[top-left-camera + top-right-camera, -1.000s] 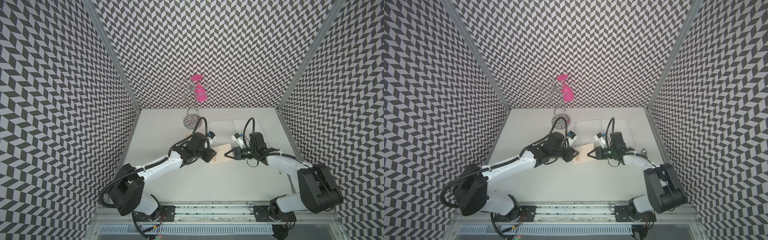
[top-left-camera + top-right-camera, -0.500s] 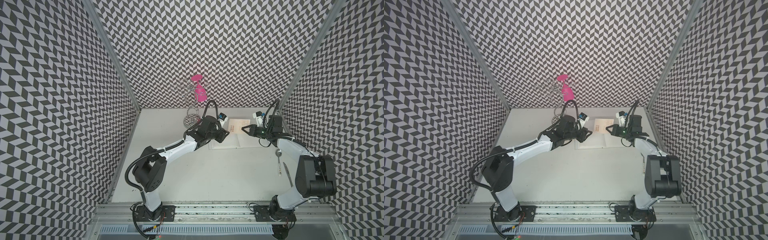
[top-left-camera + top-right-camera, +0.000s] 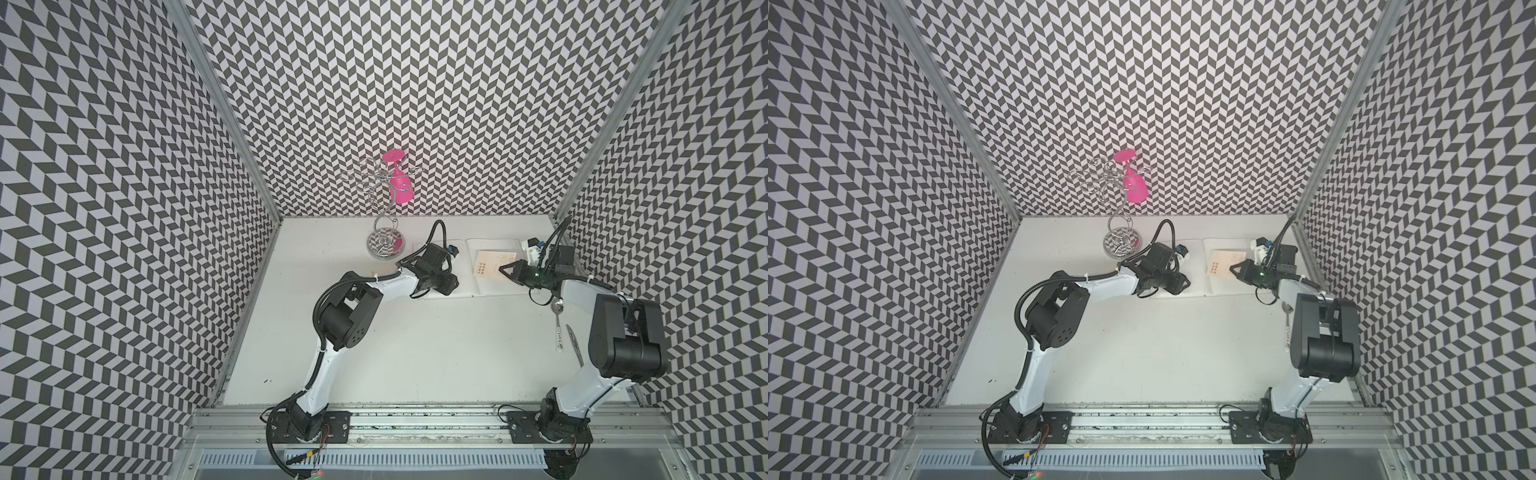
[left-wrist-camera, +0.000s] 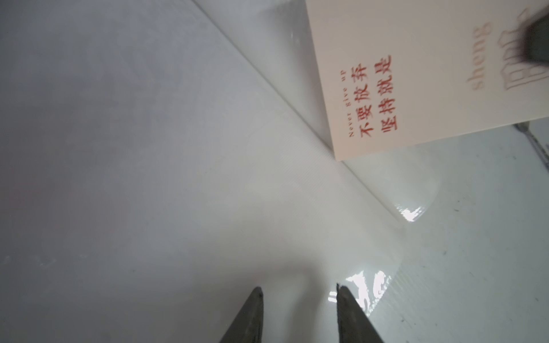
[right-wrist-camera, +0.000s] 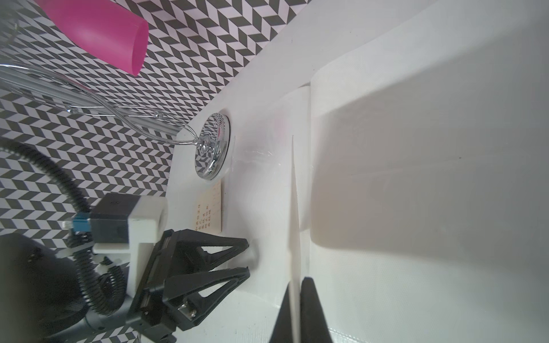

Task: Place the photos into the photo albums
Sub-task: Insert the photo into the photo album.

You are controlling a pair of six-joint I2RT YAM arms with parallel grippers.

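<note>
The cream card (image 3: 494, 262), printed with red characters, was pinched in the right pincer (image 3: 501, 268), whose jaws were closed tight on one edge. It was held above the right page of the open photo album (image 3: 496, 289), which lay at the far side of the desk (image 3: 415, 353). Whether card and page touched could not be told. The left pincer (image 4: 300, 289) stood narrowly parted, gripping nothing, its tips low over the album's glossy left page. In the right wrist view a second cream card (image 5: 211, 208) lay flat just beside it. Nearby was the mirrored base of a wire stand (image 3: 384, 247), from which a pink glass (image 3: 400, 189) hung. A spoon (image 3: 557, 309) lay beside the right arm.
</note>
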